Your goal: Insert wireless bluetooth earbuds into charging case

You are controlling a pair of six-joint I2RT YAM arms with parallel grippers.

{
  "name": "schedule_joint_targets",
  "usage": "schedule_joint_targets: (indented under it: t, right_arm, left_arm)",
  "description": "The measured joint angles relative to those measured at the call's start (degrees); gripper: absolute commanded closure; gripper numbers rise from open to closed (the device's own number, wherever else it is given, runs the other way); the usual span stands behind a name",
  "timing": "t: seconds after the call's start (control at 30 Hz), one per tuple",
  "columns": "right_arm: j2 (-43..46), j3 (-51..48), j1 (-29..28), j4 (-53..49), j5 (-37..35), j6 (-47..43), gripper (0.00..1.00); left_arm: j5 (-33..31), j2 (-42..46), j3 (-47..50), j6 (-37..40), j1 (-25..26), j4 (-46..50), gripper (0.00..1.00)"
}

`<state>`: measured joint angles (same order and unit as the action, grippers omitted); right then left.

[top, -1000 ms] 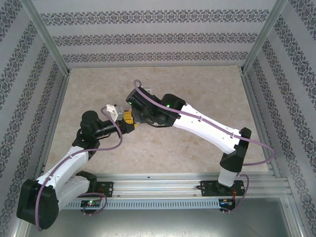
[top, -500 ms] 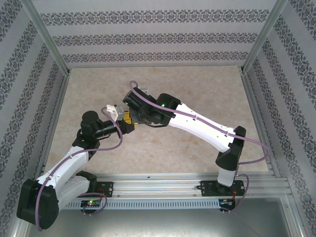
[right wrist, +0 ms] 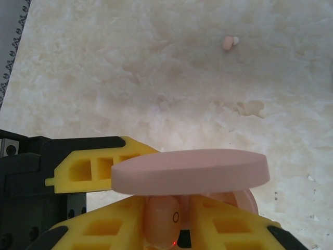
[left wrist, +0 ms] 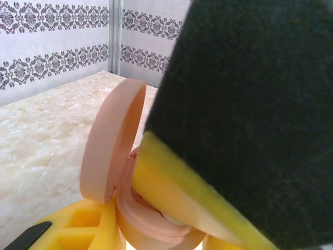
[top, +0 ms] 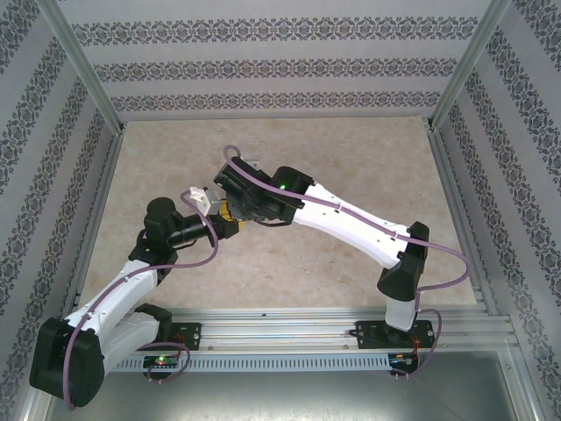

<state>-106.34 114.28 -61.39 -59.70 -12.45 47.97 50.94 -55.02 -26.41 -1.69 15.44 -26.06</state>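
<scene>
Above the table point(top: 351, 158), left of its centre, the left gripper point(left wrist: 156, 237) clamps the open pink charging case point(right wrist: 190, 171), a pink earbud point(right wrist: 160, 219) sits between the fingers of the right gripper point(right wrist: 167, 224), whose hold I cannot tell, and a second pink earbud point(right wrist: 229, 42) lies on the table well apart.

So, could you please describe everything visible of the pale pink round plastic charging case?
The pale pink round plastic charging case looks smooth. Its disc-shaped lid stands hinged open, upright above the base. Yellow fingers of the left gripper clamp the base; a pale pink earbud sits under the lid between the fingers of the right gripper.
</scene>
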Motion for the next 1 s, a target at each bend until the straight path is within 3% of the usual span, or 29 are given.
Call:
schedule_joint_targets:
  t: [0.27,0.5,0.67,1.0]
  right_arm:
    - [0.0,0.0,0.0,0.13,0.07,0.0,0.7]
    - [0.0,0.0,0.02,-0.13,0.07,0.0,0.72]
    - [0.0,-0.02,0.11,-0.31,-0.15,0.07,0.8]
    - [0.11,-0.07,0.11,-0.28,-0.17,0.07,0.8]
  left_arm:
    - [0.02,0.0,0.0,0.0,0.02,0.0,0.77]
    - [0.0,0.0,0.0,0.0,0.22,0.0,0.77]
    - [-0.02,0.0,0.0,0.0,0.22,0.0,0.77]
    - [0.0,0.0,0.0,0.0,0.22,-0.02,0.77]
